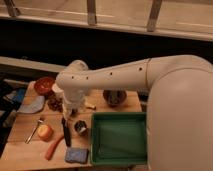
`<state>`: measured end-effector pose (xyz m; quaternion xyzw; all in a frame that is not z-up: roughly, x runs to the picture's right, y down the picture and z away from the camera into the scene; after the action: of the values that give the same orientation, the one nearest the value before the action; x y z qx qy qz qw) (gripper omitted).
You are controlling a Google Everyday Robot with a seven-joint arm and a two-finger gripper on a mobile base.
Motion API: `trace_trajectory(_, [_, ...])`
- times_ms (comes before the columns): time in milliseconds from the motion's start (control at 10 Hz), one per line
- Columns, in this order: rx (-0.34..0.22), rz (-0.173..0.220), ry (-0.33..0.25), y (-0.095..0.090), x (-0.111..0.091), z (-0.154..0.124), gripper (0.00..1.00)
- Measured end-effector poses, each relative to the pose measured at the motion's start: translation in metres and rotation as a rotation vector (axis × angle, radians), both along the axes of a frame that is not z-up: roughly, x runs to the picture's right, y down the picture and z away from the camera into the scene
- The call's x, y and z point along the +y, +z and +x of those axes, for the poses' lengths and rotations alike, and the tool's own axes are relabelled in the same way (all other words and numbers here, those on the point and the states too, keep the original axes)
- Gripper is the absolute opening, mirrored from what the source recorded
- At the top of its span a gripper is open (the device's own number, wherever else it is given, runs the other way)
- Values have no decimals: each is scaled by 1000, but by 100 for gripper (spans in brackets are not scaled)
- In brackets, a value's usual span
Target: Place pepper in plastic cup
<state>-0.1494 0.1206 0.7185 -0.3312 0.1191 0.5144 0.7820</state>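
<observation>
Pepper (54, 146), long and orange-red, lies flat on the wooden table (20, 145) near its front edge, slanting up to the right. Its upper end lies just beside the lower part of the black-handled utensil (65, 133), and whether they touch cannot be told. A round yellow-orange fruit (45, 131) sits just to the pepper's upper left, and a blue sponge (76, 155) lies just to its right at the front edge.

The gripper (69, 112) hangs from the white arm (107, 77) over the middle of the table, above the far end of the black-handled utensil. Whether it is spread or pressed together cannot be told, and nothing shows in its grasp. The pepper lies nearer the camera and a little to the left of the gripper, apart from it.

The plastic cup (32, 105), dull blue-grey, sits at the left side of the table, well apart from the pepper and left of the gripper; its pose cannot be made out. A shiny metal cup (80, 127) stands between the utensil and the green tray (120, 156). A dark bowl (114, 96) rests behind the tray, and a red bowl (44, 85) sits at the far left corner.
</observation>
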Motion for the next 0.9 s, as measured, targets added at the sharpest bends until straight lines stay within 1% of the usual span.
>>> trace_trajectory(100, [-17,-29,-27,2,11,-3,64])
trace_trajectory(200, [-26,-39,-36,2,14,-4,64])
trace_trajectory(600, [-24,-36,-43,1,12,-4,64])
trace_trajectory(700, [-26,-30,-56,0,9,-10,64])
trace_trajectory(900, [-29,-48,-92,-1,17,-29,64])
